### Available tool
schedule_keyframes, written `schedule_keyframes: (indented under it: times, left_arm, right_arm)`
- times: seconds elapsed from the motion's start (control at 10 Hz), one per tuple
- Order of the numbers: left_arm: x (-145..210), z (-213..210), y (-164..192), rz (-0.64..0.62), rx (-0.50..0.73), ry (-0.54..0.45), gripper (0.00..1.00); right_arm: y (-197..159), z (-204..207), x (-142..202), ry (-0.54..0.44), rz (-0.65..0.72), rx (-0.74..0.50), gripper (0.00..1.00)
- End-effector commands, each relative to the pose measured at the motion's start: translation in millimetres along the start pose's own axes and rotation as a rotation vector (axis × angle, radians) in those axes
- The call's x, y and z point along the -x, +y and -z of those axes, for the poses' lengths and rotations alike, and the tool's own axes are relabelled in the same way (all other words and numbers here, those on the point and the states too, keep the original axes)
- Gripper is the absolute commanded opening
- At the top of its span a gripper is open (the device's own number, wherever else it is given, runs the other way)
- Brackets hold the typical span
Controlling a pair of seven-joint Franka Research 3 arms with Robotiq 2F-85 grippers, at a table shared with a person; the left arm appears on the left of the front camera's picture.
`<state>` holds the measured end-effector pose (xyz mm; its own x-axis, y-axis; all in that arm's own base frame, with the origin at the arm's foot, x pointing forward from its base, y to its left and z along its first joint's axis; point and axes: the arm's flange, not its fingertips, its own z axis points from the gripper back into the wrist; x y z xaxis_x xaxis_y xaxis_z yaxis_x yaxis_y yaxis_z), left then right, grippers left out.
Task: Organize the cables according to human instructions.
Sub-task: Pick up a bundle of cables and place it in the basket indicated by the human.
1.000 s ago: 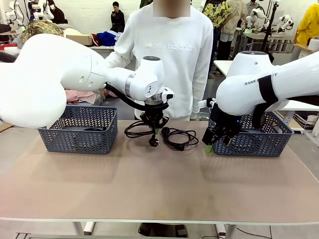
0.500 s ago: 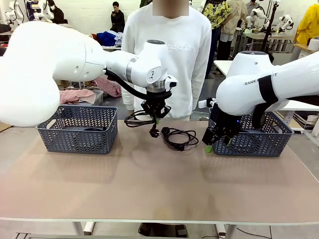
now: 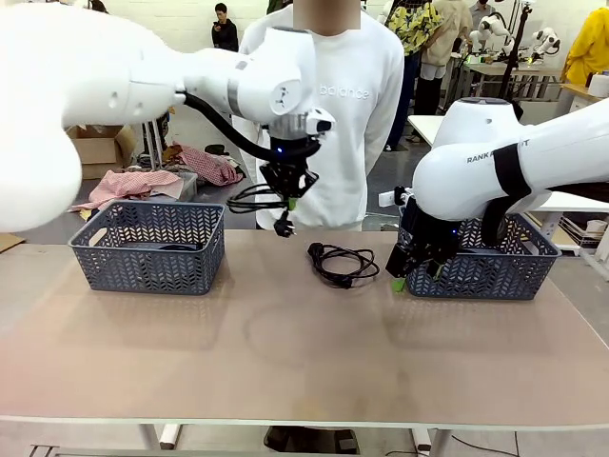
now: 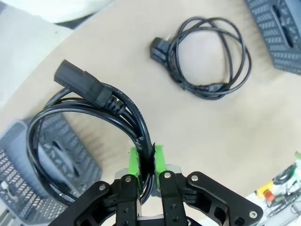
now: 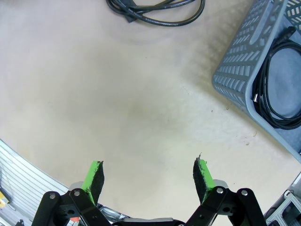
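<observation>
Change: since a second ago my left gripper (image 3: 289,201) has risen from just above the table (image 3: 304,352) to well over it, and the held cable (image 3: 253,199) has gone up with it; nothing else has shifted.
Left fingers: pinched tight on the held cable (image 4: 96,109), with a few strands of the coil squeezed between the green pads (image 4: 134,160).
Held cable: the loop hangs off to one side of my left gripper (image 4: 146,158), clear of the table; one plug (image 3: 283,228) dangles below the fingers, and a blocky connector (image 4: 77,84) sticks out at the top of the loop in the left wrist view.
Right fingers: spread wide, green pads (image 5: 94,173) far apart with nothing between them.
Right gripper: my right gripper (image 3: 417,276) hangs low over the table, just beside the near left corner of the right basket (image 3: 481,271); the right wrist view has the right gripper (image 5: 148,171) over bare tabletop.
Table cable: the table cable (image 3: 343,263) lies coiled flat, between my two grippers, near the far edge.
Basket cable: a basket cable (image 5: 280,84) lies coiled inside the right basket (image 5: 240,56).
Left basket: the left basket (image 3: 147,257) stands at the table's left end, close to the held cable; something dark lies inside, and I cannot tell what.
Person: the person (image 3: 352,105) stands at the far side, behind my left gripper.
</observation>
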<state>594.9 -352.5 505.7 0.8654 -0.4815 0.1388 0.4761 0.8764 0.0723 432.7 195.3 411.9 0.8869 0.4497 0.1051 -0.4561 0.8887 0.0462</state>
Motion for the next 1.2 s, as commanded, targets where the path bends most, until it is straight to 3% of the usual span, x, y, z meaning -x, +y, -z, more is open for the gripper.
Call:
schedule_keyframes:
  times: [0.0,0.4,1.1]
  left_arm:
    - [26,-22,30,0.016,-0.004,-0.001,0.0]
    - [77,-45,98,-0.052,-0.048,-0.027,0.0]
    - [116,0,195,-0.123,-0.031,-0.063,0.0]
  right_arm:
    - [0,-2,0,-0.005,0.0,0.0,1.0]
    - [0,-2,0,-0.005,0.0,0.0,1.0]
    - [0,-2,0,-0.005,0.0,0.0,1.0]
